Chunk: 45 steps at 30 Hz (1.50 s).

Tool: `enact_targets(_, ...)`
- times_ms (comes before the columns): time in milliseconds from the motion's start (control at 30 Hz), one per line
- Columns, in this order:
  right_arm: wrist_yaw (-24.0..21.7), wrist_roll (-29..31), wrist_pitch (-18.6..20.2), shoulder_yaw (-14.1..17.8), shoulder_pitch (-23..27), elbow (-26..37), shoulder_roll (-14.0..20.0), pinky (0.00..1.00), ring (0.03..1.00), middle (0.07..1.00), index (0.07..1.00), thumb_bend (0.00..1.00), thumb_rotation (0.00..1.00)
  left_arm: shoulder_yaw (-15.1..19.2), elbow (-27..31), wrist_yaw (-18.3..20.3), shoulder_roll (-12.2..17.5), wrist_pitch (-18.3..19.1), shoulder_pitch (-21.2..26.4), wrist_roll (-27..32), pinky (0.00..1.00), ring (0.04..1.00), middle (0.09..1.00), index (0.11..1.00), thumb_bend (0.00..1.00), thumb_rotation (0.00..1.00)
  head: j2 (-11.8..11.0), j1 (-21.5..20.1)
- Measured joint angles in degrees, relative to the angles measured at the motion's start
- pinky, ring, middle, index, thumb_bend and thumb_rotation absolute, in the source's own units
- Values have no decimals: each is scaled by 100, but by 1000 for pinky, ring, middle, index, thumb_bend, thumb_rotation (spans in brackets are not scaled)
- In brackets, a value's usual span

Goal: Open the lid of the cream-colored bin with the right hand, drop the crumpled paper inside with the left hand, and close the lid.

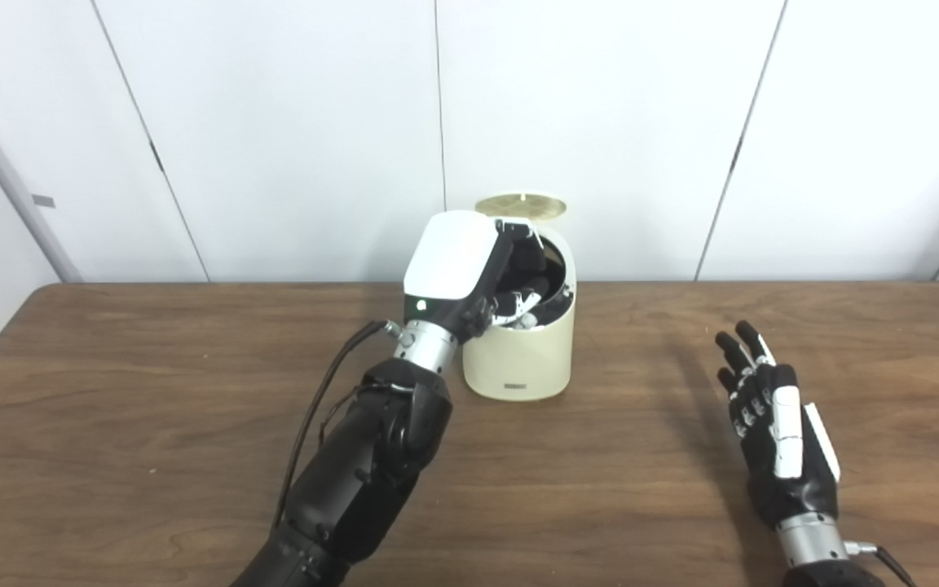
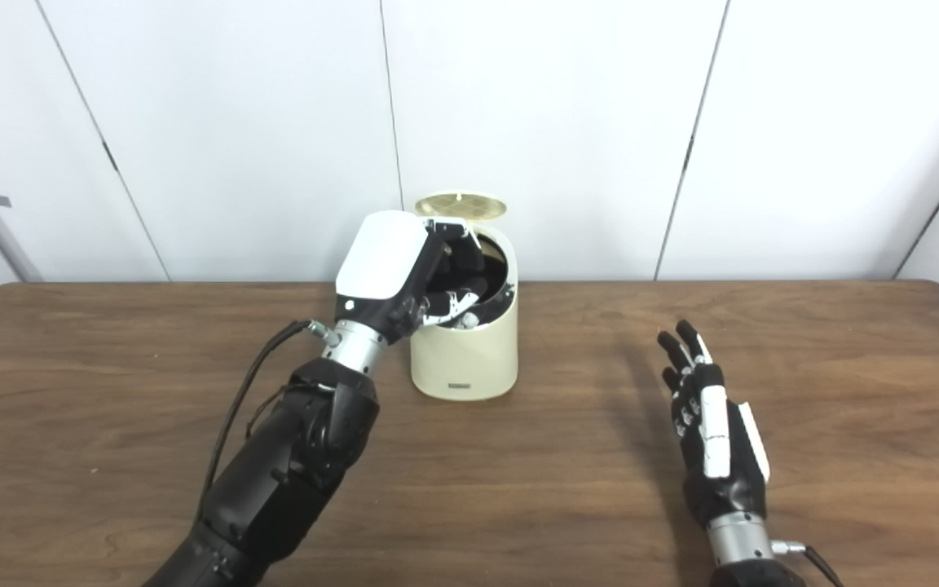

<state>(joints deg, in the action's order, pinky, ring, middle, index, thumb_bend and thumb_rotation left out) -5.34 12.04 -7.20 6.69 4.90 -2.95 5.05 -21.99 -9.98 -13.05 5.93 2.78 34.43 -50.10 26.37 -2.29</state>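
In the left eye view the left robot hand reaches into the open cream-colored bin, its lid raised at the far side; whether it pinches the crumpled paper I cannot tell, as only a bit of paper shows. Withdrawing carelessly could tip the bin.

In the right eye view the right robot hand is held open above the brown wooden counter, white wall panels behind.

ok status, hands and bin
Left hand over open bin, fingers down in its mouth; paper partly visible. Right hand open, held above table, clear of bin. Lid up. Nothing in the way.
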Motion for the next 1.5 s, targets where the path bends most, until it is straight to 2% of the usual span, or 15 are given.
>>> enact_targets(400,-2,16,10,-3,5,-1,14,1000,1000,932,967,511,1000,205,329,-10,20,-168,-190,46,370,432,506,469,476,0,9,35)
enact_targets(567,-6,12,9,-9,6,-6,29,1000,998,933,967,511,1000,373,649,73,49,-166,-355,135,361,450,511,463,476,0,18,44)
enact_targets(900,-12,22,18,-14,10,-11,34,1000,1000,936,971,515,1000,589,849,152,199,-169,-490,122,351,444,504,461,477,0,26,70)
enact_targets(1200,-21,64,33,-13,13,-14,35,1000,1000,936,971,516,1000,918,946,150,284,-173,-705,169,351,419,526,477,475,0,35,88)
enact_targets(1367,-21,64,31,-17,19,-29,41,1000,1000,940,974,520,1000,1211,1028,132,277,-174,-861,494,316,422,557,511,469,0,44,105)
enact_targets(1467,-21,64,25,-20,28,-51,47,1000,1000,939,975,516,1000,1377,1183,139,265,-147,-1006,648,321,438,564,518,470,0,44,114)
enact_targets(1500,-24,64,25,-21,35,-61,51,1000,1000,941,977,518,1000,1418,1242,158,264,-128,-1053,726,360,421,550,523,485,0,44,114)
